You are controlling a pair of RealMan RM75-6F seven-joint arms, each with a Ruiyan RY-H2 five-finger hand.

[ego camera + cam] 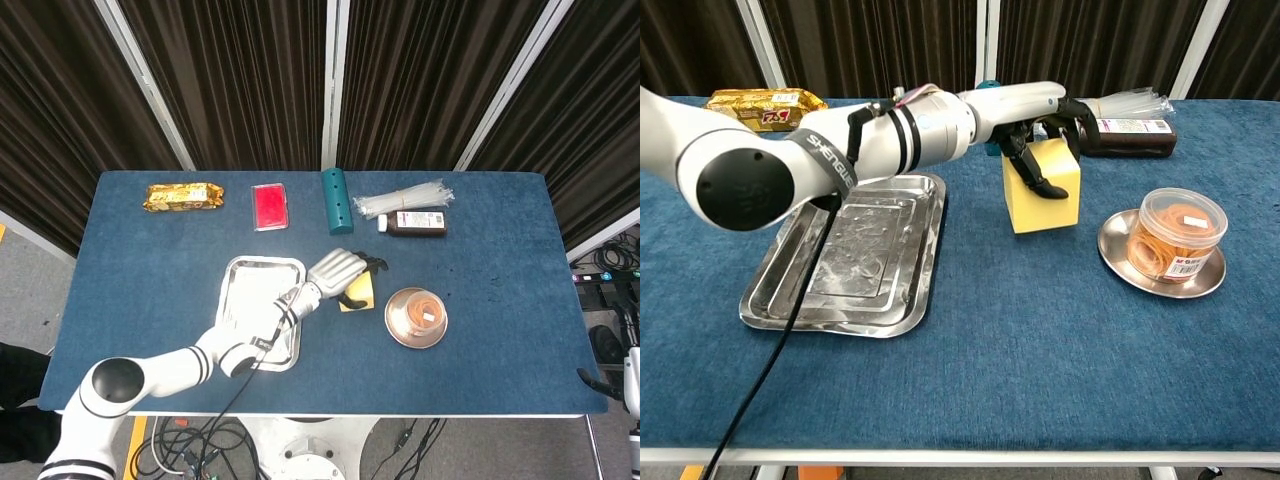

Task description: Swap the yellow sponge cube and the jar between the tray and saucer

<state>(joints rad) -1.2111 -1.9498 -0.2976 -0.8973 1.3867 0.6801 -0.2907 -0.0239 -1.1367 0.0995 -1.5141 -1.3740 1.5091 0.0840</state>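
Observation:
My left hand (342, 270) (1045, 120) reaches across the table and grips the yellow sponge cube (358, 296) (1042, 192) from above, thumb on its front face. The cube sits low on the blue cloth, or just above it, between the tray and the saucer. The steel tray (250, 290) (780, 290) at the left holds nothing. To the right, the clear jar (424, 311) (1180, 235) of orange bands stands on the metal saucer (393, 322) (1120, 262). Only a sliver of my right hand (628, 368) shows at the right edge of the head view.
Along the table's back lie a gold snack packet (183, 196), a red packet (270, 206), a teal cylinder (337, 200), a bag of clear sticks (402, 198) and a brown bottle (415, 223) (1130, 137). My left forearm stretches over the tray.

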